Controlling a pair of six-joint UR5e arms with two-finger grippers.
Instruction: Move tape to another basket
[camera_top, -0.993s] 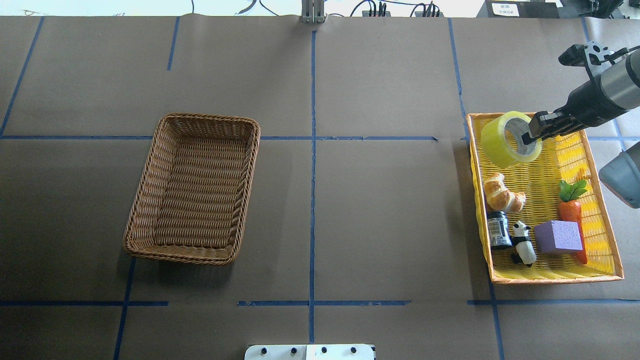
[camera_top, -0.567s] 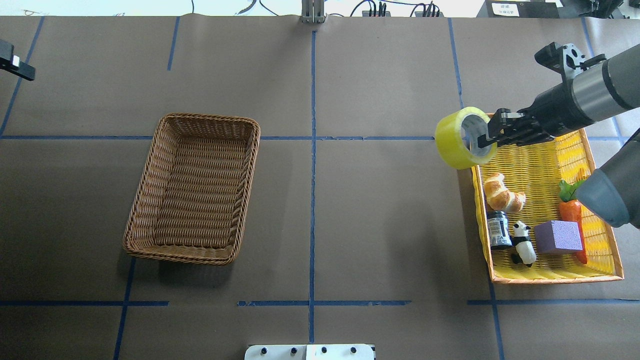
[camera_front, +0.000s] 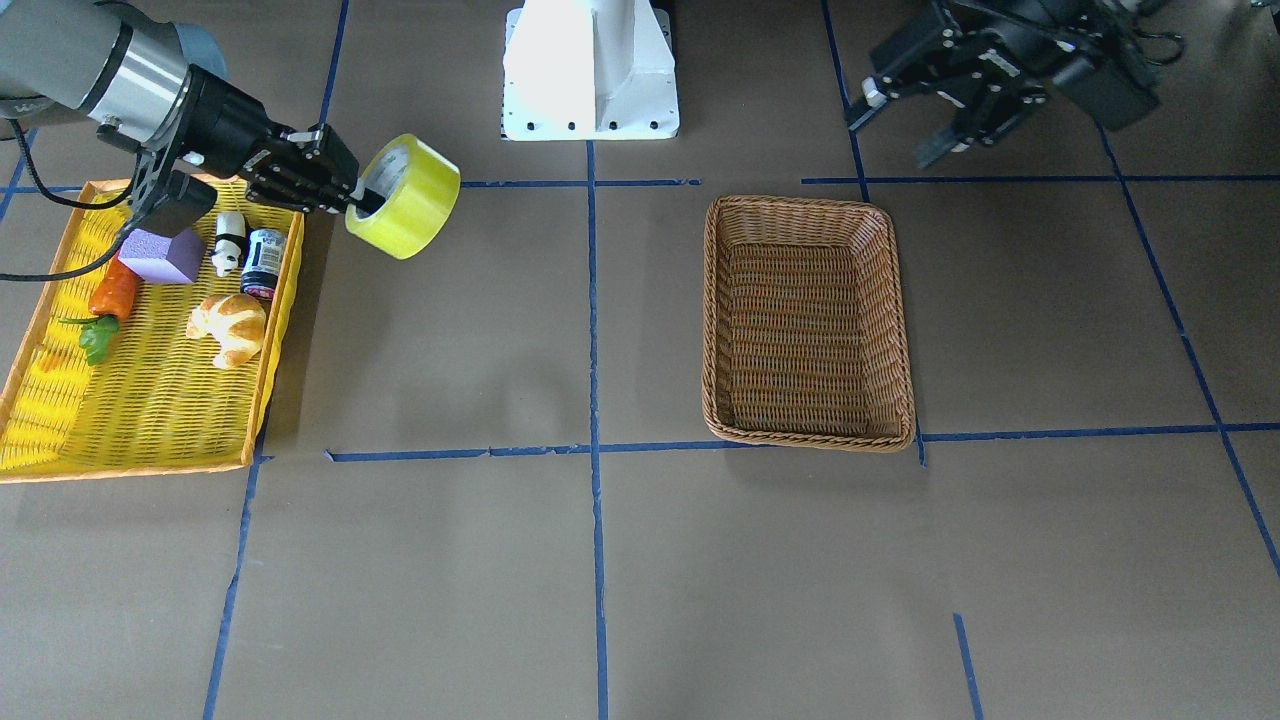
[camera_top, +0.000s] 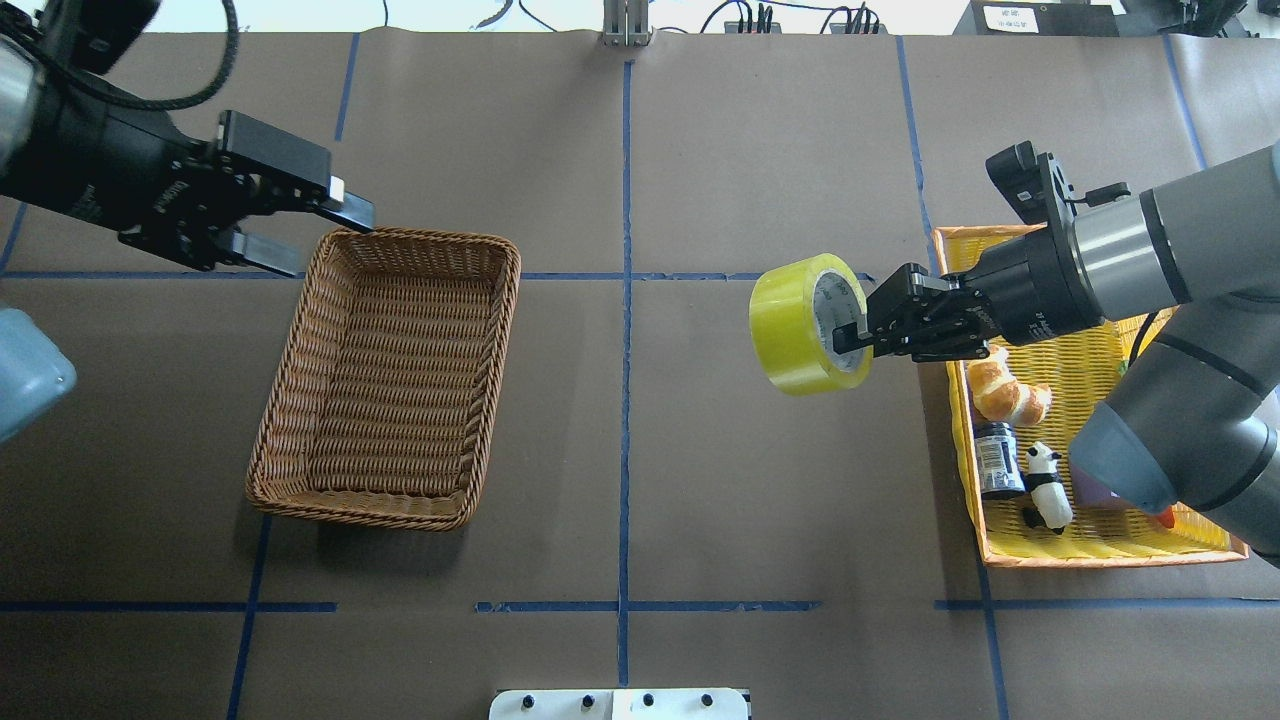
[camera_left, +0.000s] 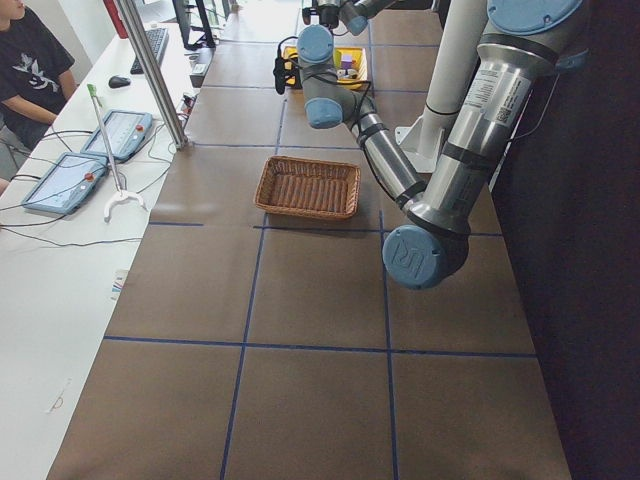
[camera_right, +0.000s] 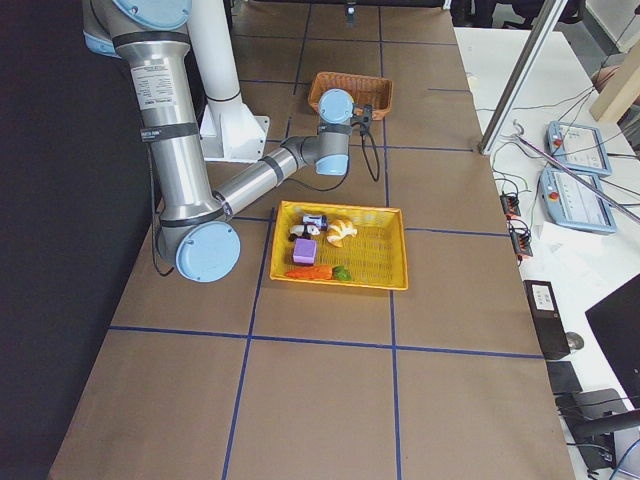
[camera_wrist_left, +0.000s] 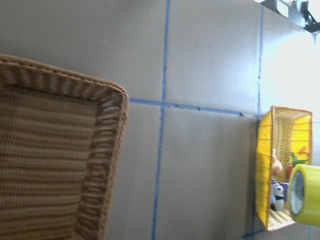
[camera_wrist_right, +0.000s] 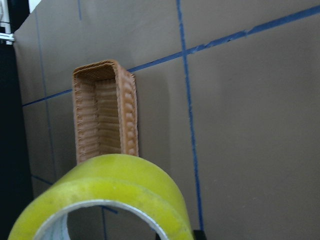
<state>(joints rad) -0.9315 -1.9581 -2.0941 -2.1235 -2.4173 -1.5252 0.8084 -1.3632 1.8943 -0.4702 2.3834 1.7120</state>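
**A:** Where do we have the tape (camera_top: 790, 340)?

**B:** It sits in our right gripper (camera_top: 850, 343), raised off the counter (camera_top: 700, 480). The roll stands on edge at the gripper's tip, with its open core turned back toward the wrist.

**A:** How is that gripper set?

**B:** We see its jaws drawn in narrow on the roll's wall. One finger reaches into the grey-white core. We cannot make out the other against the roll, so we cannot say where it presses.

**A:** What lies behind that gripper?

**B:** The yellow tray (camera_top: 1100, 545) is just behind and below the wrist. The tape hangs clear of the tray's rim, out over bare counter. In the tray we can make out a croissant (camera_top: 1005, 392), a dark can (camera_top: 997, 460) and a panda figure (camera_top: 1045, 487), all apart from the gripper.

**A:** Where is the basket (camera_top: 390, 400) from there?

**B:** It is well ahead of the right gripper's tip, past the blue line (camera_top: 625, 400) that runs down the middle of the counter.

**A:** And our left gripper (camera_top: 335, 245)?

**B:** Its jaws stand wide apart and hold nothing. It hovers near one corner of the basket with its fingertips pointing toward that corner. In the front view we see it apart from the rim.
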